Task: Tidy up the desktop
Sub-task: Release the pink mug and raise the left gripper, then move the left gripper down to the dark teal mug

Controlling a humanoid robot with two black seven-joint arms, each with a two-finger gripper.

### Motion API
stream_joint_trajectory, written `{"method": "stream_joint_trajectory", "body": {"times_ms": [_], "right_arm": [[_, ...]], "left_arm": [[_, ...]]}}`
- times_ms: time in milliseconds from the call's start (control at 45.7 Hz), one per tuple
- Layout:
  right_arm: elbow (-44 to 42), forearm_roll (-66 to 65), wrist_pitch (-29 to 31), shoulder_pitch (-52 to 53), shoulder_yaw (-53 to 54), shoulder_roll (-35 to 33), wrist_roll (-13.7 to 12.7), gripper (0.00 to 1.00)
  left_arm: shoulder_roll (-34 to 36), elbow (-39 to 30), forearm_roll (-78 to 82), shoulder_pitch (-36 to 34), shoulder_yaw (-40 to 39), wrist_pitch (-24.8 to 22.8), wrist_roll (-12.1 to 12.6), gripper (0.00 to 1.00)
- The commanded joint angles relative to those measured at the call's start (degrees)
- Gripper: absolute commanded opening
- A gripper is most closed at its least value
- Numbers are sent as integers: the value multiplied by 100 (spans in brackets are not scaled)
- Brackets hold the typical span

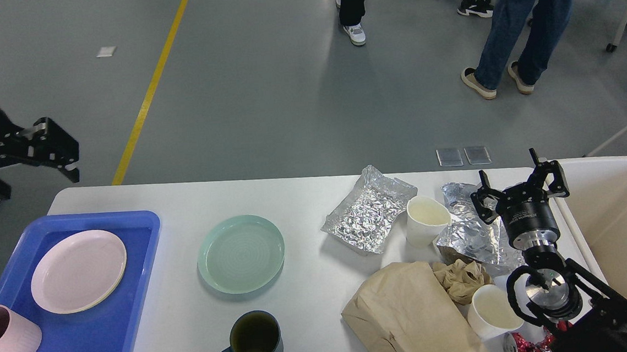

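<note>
Blue plastic forms the tray [137, 332] at the lower left of the frame, where a pink plate [79, 271] and a pink mug [2, 336] are held; the mug is cut off by the left edge. White and wide, the desktop [185, 317] fills the lower half of the frame. At its centre a green plate [240, 253] is seen bare, and below it a dark teal mug [253, 341] with a dark inside whose contents cannot be made out. Right of centre two foil trays [370, 210] [469, 231] are laid around a white paper cup [427, 220]. A brown paper bag [412, 318] and crumpled brown paper [460, 279] are in view, and a second white cup [493, 312] is partly covered by the right arm. A cream bin [621, 232] at the right edge is cut off. The right gripper [518, 186] is held with its fingers apart over the foil. The left gripper [61, 155], at the upper left beyond the table edge, is dark; its fingers are apart.
</note>
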Motion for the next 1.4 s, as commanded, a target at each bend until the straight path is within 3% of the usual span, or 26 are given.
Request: {"method": "stream_joint_trajectory", "body": {"times_ms": [0,131,307,526,832,1051,1380], "right_arm": [[-1,-1,0,0,0,0,-5,100],[-9,-1,0,0,0,0,-5,100],[-10,-1,0,0,0,0,4,100],[-10,-1,0,0,0,0,-5,100],[-1,-1,0,0,0,8,4,100],[-1,7,0,0,0,0,-5,100],[-9,-1,0,0,0,0,-5,100]], "left_arm": [[-899,-821,-533,-837,-38,1,171,96],[-1532,-1463,-1130,-1488,-267,1,399,96],[-1621,-2324,-1720,-2235,-636,69,725,95],[-1507,-3159,-1879,-2912,-698,122,725,95],[-1498,-3178,-1870,-2878,-777,113,699,96],[-1550,-3055,-1747,-1701,-1488,315,760,95],[-1753,-2616,-834,821,-2209,2310,787,95]]}}
